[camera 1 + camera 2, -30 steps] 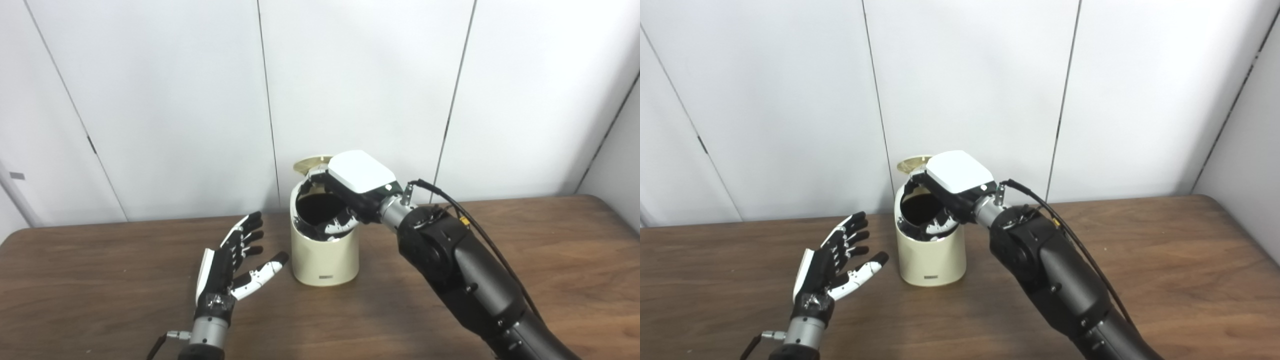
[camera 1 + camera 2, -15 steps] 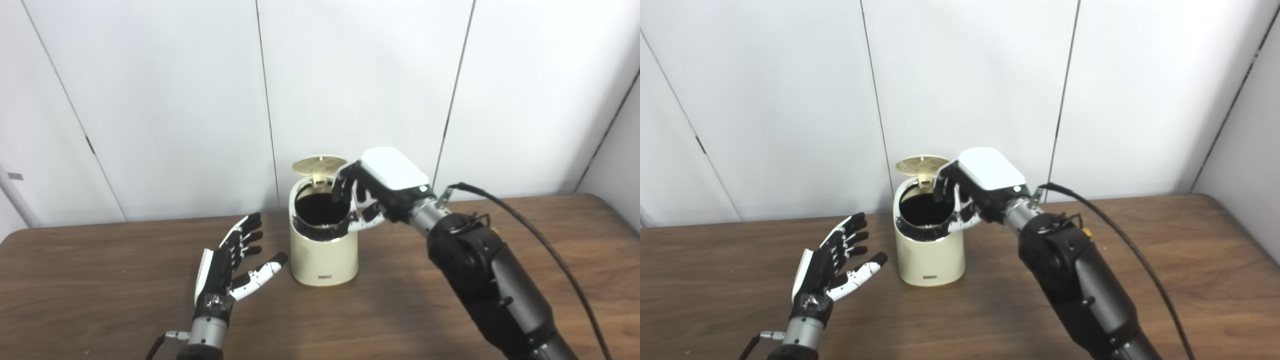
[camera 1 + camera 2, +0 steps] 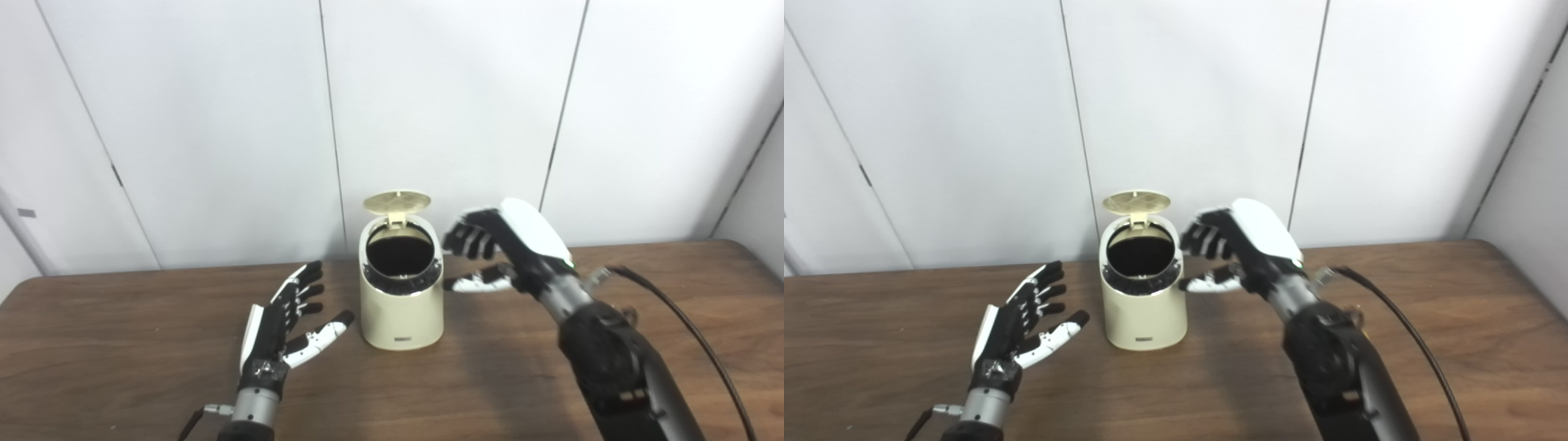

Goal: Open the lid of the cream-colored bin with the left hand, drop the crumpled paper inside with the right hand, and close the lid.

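The cream-colored bin (image 3: 401, 312) stands on the wooden table (image 3: 122, 361) near its middle. Its round lid (image 3: 397, 201) stands flipped up at the back, and the dark opening (image 3: 399, 254) shows. No crumpled paper is in view. My right hand (image 3: 502, 254) hovers just right of the bin's top, fingers apart and empty. My left hand (image 3: 288, 324) rests left of the bin, palm facing the bin, fingers spread, empty and apart from it.
A white panelled wall (image 3: 184, 122) rises right behind the table. A black cable (image 3: 692, 324) trails from my right forearm over the table's right side.
My right hand has pulled out of the bin's opening and moved right, clear of the rim, with fingers open. The lid stays up. My left hand has not moved. The camera shifted slightly.
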